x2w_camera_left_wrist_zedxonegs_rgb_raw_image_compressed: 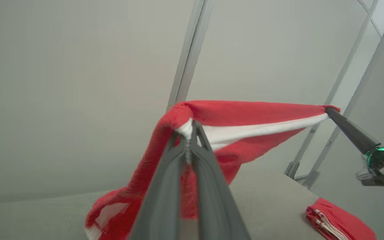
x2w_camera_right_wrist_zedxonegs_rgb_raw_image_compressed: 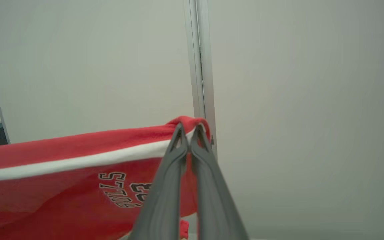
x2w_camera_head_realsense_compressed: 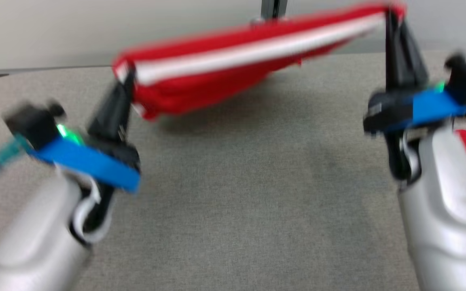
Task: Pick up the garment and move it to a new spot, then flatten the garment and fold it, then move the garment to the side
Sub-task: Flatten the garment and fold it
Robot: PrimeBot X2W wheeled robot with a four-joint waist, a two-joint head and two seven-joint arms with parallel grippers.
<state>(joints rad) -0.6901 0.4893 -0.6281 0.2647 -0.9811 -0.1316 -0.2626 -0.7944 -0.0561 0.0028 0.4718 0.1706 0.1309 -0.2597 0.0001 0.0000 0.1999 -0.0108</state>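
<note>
Head view: left hand (x2w_camera_head_realsense_compressed: pixel 129 79) and right hand (x2w_camera_head_realsense_compressed: pixel 390 18) each pinch a top corner of the red garment (x2w_camera_head_realsense_compressed: pixel 200 87) above the counter (x2w_camera_head_realsense_compressed: pixel 237 202); hold it taut, lower evenly.

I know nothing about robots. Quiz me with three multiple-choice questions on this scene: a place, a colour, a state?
1. Where is the garment? A lying flat; B stretched in the air between the left gripper and right gripper; C in a box.
2. Its stripe is: A white; B blue; C yellow.
3. The left gripper is: A wide open; B shut on the garment; C shut on nothing.
Answers: 1B, each gripper pinches a corner; 2A, a white band runs along the top edge; 3B, its fingers close on cloth.
</note>
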